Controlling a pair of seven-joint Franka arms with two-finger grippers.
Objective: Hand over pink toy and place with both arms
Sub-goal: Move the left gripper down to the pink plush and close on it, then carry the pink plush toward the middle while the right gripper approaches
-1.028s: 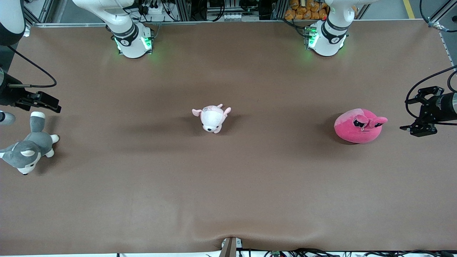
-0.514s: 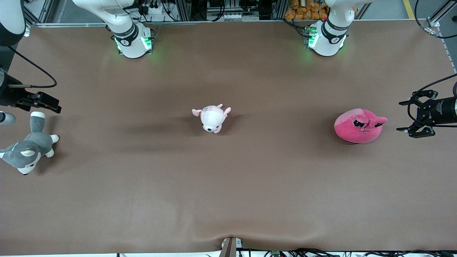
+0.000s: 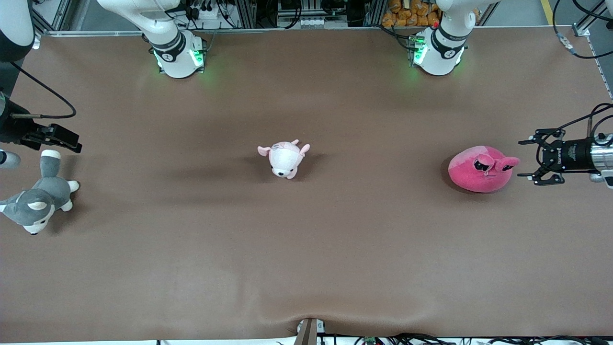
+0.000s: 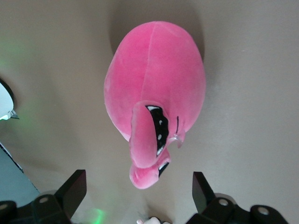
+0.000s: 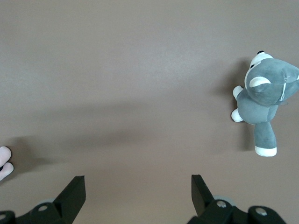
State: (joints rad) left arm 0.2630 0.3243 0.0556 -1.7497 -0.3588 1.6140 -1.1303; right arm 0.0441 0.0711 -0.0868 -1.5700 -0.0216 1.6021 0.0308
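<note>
The pink toy (image 3: 480, 169) lies on the brown table (image 3: 306, 249) toward the left arm's end, its ears and half-lidded eyes turned to my left gripper. My left gripper (image 3: 526, 160) is open and empty, pointing steeply down at the toy, a short gap from its ears. In the left wrist view the toy (image 4: 154, 88) fills the middle, and its ear hangs between the spread fingers of the left gripper (image 4: 138, 186). My right gripper (image 3: 72, 140) waits open and empty at the right arm's end of the table; its spread fingers show over bare table in the right wrist view (image 5: 138, 184).
A small pale pink-and-white plush animal (image 3: 285, 159) lies mid-table; its edge shows in the right wrist view (image 5: 3, 168). A grey-and-white plush husky (image 3: 36, 203) lies near the right gripper and also shows in the right wrist view (image 5: 264, 93). The arm bases (image 3: 177, 52) stand at the back edge.
My left gripper has moved in from the table's end toward the pink toy, closing most of the gap. The toys and the right arm have not moved.
</note>
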